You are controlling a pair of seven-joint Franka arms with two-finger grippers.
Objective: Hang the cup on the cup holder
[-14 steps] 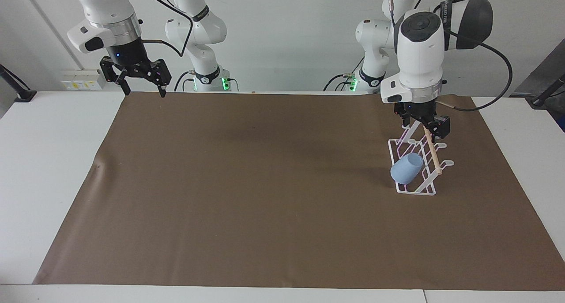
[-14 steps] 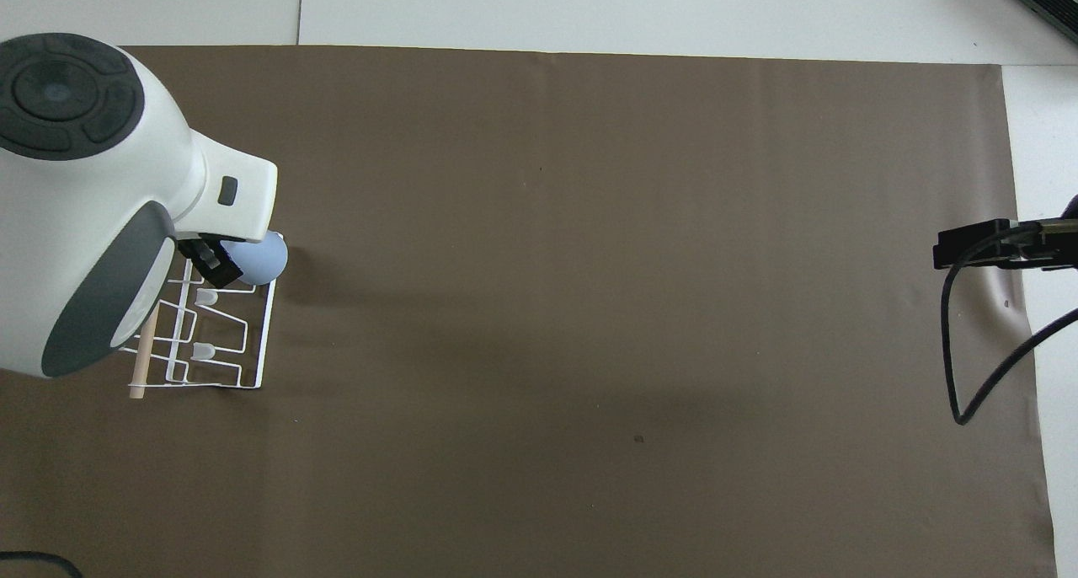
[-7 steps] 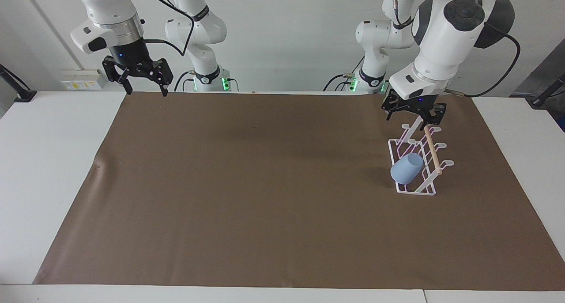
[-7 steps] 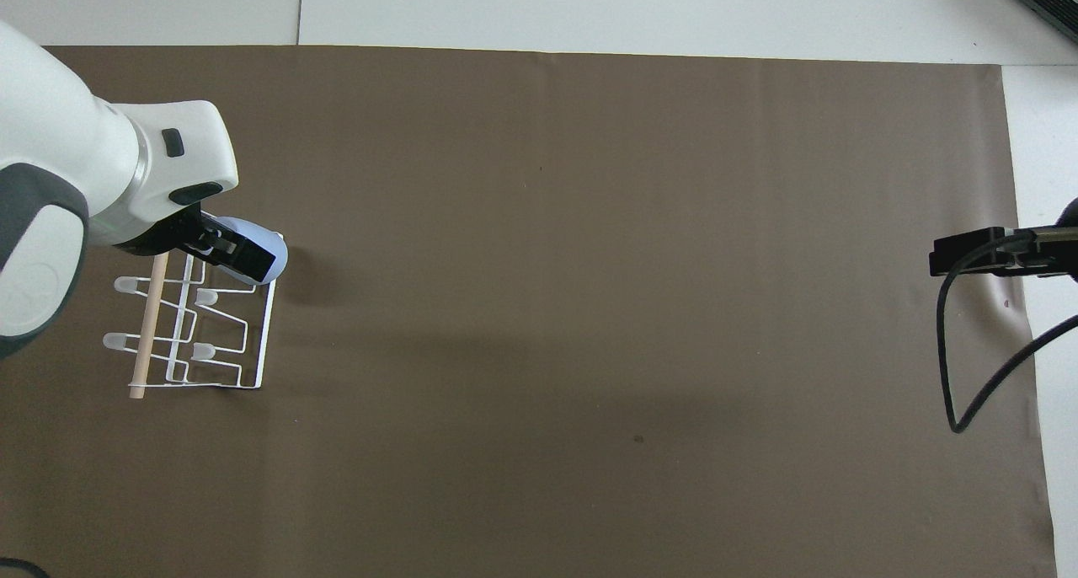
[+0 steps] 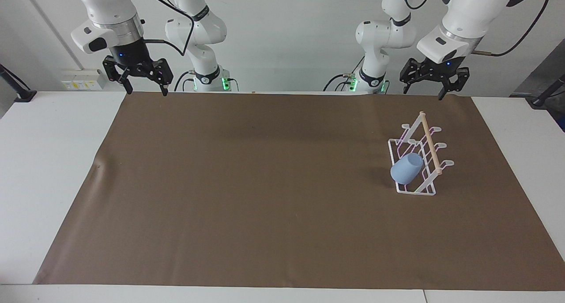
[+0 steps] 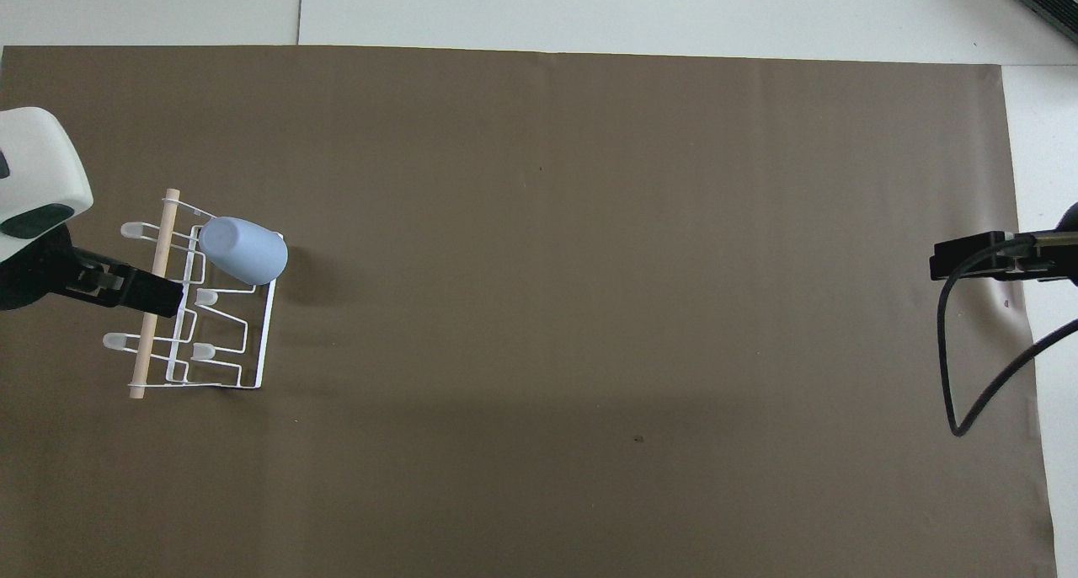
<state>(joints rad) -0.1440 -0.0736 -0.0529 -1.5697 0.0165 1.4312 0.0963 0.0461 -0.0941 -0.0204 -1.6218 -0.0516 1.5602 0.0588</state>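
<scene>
The light blue cup hangs tilted on a looped prong of the cup holder. It sits at the holder's end that is farther from the robots, with nothing gripping it. The white wire holder, with its wooden dowel along the top, stands on the brown mat toward the left arm's end of the table. My left gripper hangs open and empty in the air, high above the holder. At the right arm's end, my right gripper waits, raised, open and empty.
A brown mat covers most of the white table. A black cable loops down from the right arm over the mat's edge.
My left gripper has lifted away from the cup holder's top and drawn back toward the robots. The cup stays on its prong. The right gripper has barely shifted.
</scene>
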